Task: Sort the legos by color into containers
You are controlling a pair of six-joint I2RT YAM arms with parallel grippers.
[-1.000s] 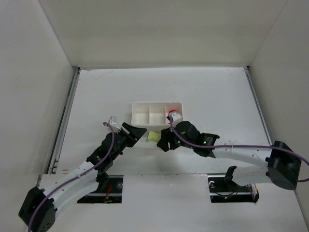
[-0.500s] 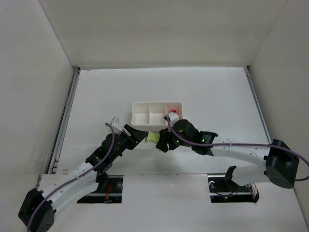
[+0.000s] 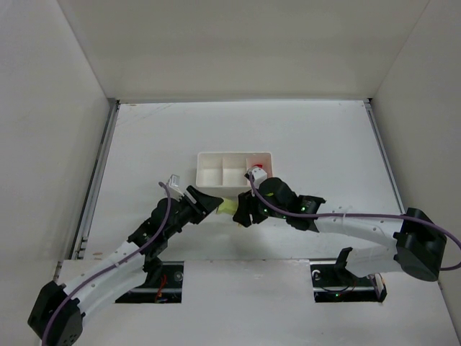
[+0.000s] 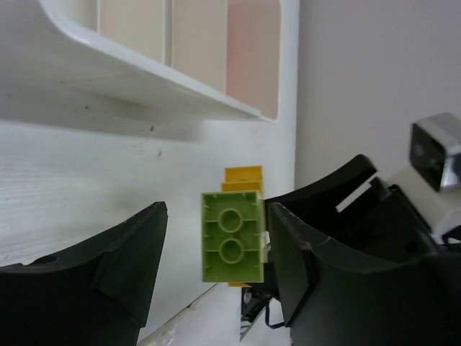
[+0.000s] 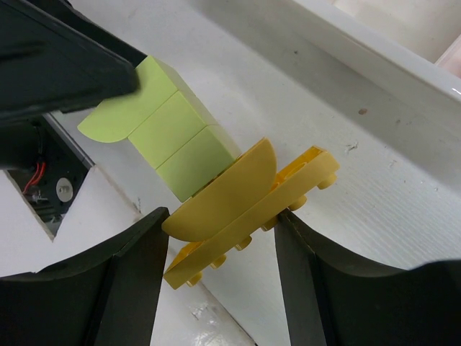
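two robot arms meet just near of one white tray (image 3: 234, 153) with three compartments on the tabletop (image 3: 317, 137). one light green brick (image 4: 231, 236) is stuck to two yellow pieces (image 5: 238, 194). left jaws stand open around the green brick; right jaws pinch the yellow pieces. likely step: pulling the colours apart, so the left jaws must close first

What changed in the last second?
The left gripper slid right until its open jaws straddle the light green lego. The right gripper edged slightly left, around the yellow lego. No clear grasp or release. The white tray and both legos stayed put.
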